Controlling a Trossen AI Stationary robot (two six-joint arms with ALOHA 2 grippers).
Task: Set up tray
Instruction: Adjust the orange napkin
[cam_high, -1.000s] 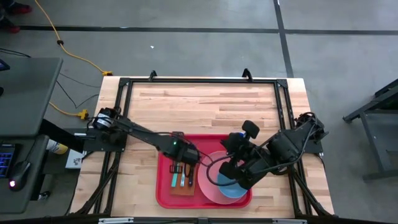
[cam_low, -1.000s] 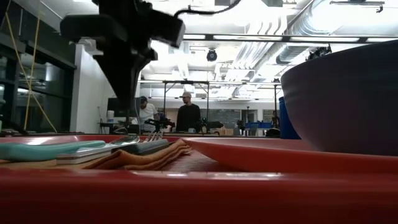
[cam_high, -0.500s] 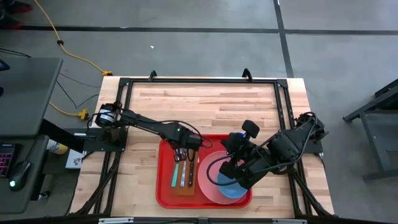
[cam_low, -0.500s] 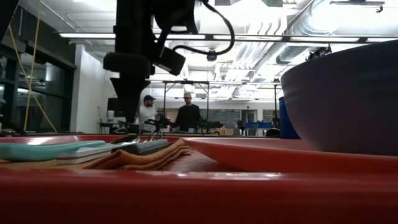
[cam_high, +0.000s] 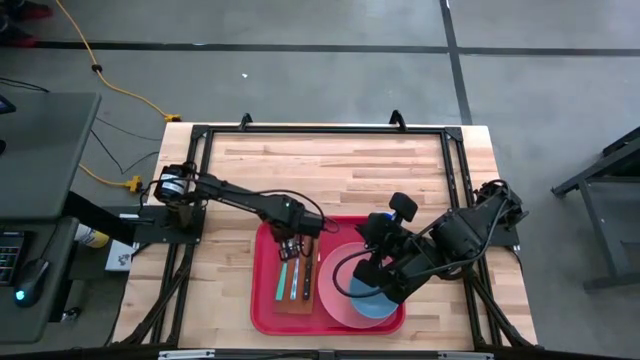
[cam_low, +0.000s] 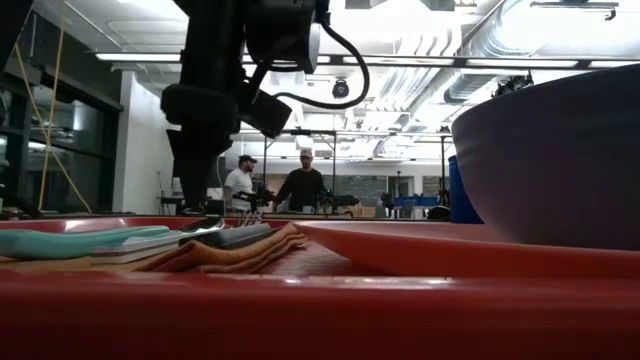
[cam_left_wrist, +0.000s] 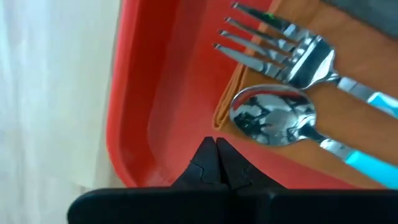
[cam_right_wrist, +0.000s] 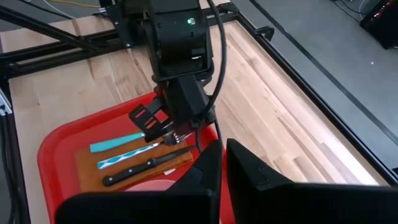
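on the wooden table (cam_high: 340, 165) the red tray (cam_high: 265, 305) lies lengthwise left-right; left gripper (cam_left_wrist: 215, 149) closed, right gripper (cam_right_wrist: 222, 155) closed.

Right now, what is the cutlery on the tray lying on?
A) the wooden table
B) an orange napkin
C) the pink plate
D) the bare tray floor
B: the fork and spoon rest on the orange napkin, which lies inside the red tray.
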